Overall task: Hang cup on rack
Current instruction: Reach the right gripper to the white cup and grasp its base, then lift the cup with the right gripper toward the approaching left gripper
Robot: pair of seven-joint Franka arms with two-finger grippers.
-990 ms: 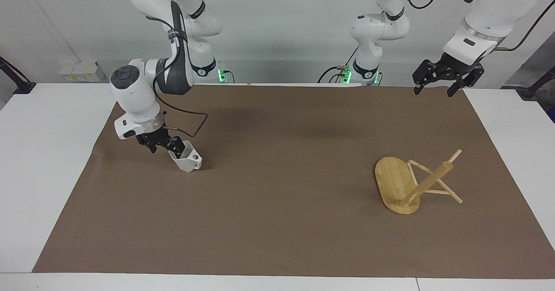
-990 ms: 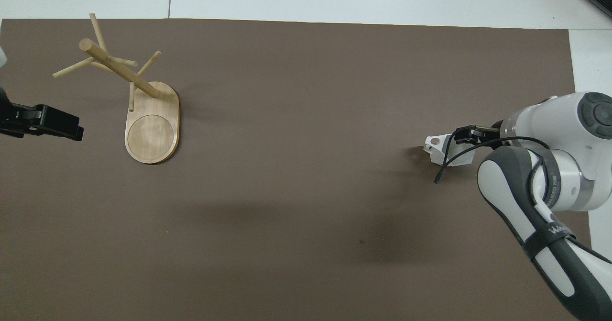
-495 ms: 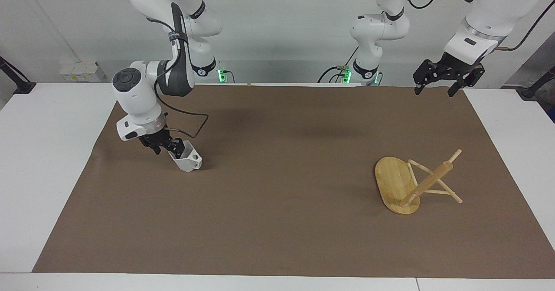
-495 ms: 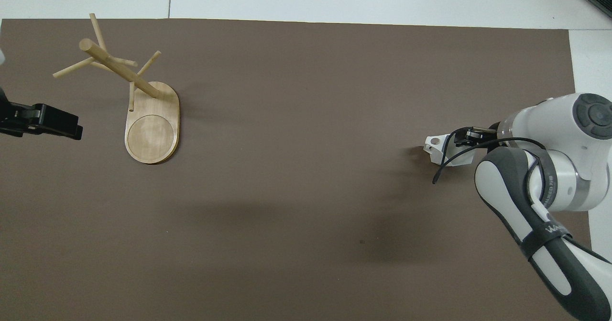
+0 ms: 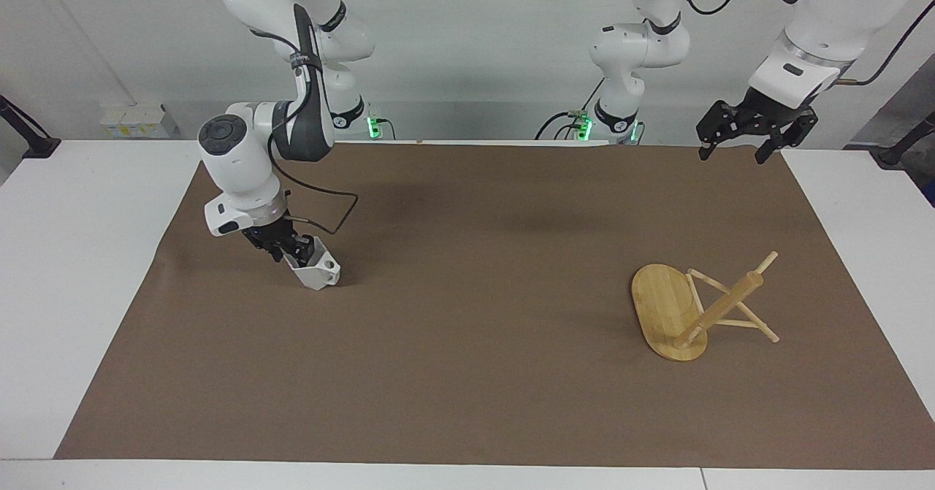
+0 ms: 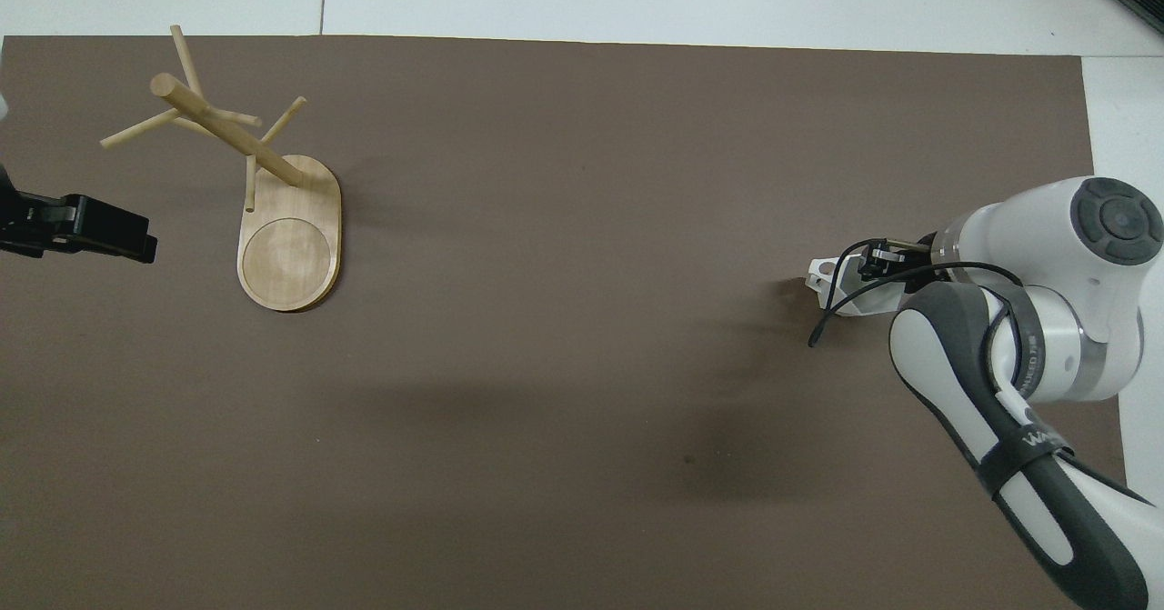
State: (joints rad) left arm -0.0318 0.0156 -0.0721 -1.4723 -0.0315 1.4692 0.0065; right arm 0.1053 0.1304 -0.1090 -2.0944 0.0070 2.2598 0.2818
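Jaws of the right gripper (image 5: 298,250) are set about the rim of the cup (image 5: 315,270), which rests tilted on the brown mat (image 5: 467,373); whether they grip cannot be told. Spread jaws mark the left gripper (image 5: 733,152), waiting raised above the mat, with the rack (image 5: 683,312) below it, well apart from the cup.

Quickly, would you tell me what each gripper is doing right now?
Left gripper: open, empty, waiting in the air over the mat.
Right gripper: at the cup's rim; whether it is gripped cannot be told.
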